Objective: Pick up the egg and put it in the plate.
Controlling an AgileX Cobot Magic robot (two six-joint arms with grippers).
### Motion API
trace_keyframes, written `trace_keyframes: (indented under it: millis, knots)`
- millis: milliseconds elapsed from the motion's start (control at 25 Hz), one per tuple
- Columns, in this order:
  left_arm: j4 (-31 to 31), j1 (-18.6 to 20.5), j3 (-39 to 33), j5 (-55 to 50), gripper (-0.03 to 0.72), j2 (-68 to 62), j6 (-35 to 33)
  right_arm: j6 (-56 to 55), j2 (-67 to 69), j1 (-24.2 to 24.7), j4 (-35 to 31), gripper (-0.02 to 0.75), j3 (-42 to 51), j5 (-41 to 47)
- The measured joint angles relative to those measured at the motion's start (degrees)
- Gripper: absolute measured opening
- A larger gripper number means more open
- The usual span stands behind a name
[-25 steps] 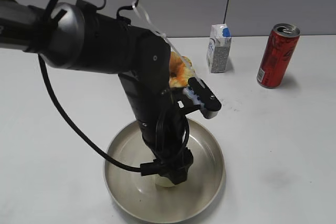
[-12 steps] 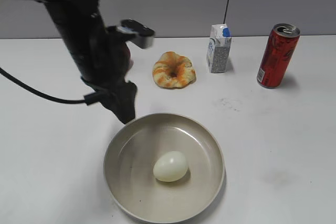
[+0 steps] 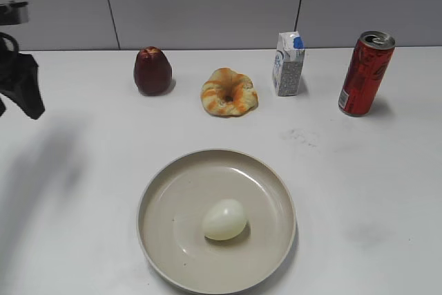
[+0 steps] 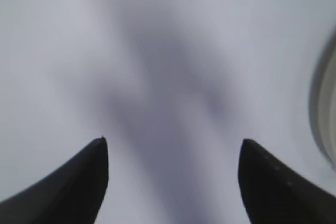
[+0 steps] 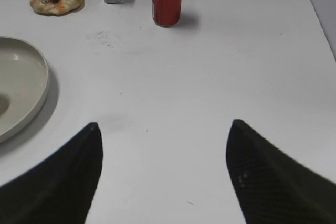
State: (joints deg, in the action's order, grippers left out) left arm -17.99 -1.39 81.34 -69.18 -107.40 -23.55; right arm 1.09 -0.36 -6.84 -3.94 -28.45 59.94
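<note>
Pale whitish egg [image 3: 224,220], beige plate [image 3: 266,181], dark red apple [image 3: 152,71] at 11 o'clock, orange pastry [image 3: 228,92], red can [image 3: 364,73], white-blue carton [image 3: 288,64].

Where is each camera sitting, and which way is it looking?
Exterior view: in front, above the table, slanting down at the egg in the plate, with apple, pastry, milk carton and soda can behind; the left gripper shows at the left edge.
Left wrist view: on the left arm, facing blurred bare table; open fingertips show.
Right wrist view: on the right arm, facing the can; open fingertips show.
Shared: all three see the plate.
</note>
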Motion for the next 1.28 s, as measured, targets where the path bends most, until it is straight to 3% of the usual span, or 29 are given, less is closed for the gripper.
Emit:
trace_keyframes:
  millis: [120,240,640,840,1280]
  knots:
    - [0.9,4.28,-1.17,-0.05,0.584,1.01,2.49,0.0,0.0,0.0,0.0,0.554,0.0,0.0]
    - [1.87,6.16,-4.77,-0.11,0.584,4.52,3.29,0.0,0.0,0.0,0.0,0.554,0.0,0.0]
    - [7.41,6.33,-25.53,0.5,0.579,26.21,3.38,0.0,0.0,0.0,0.0,0.554,0.0,0.0]
    - [8.98,6.33,-33.64,5.46,0.539,40.33,3.38,0.0,0.0,0.0,0.0,0.554,0.0,0.0]
    - [7.02,6.33,-49.98,8.49,0.522,70.49,3.38,0.0,0.0,0.0,0.0,0.554,0.0,0.0]
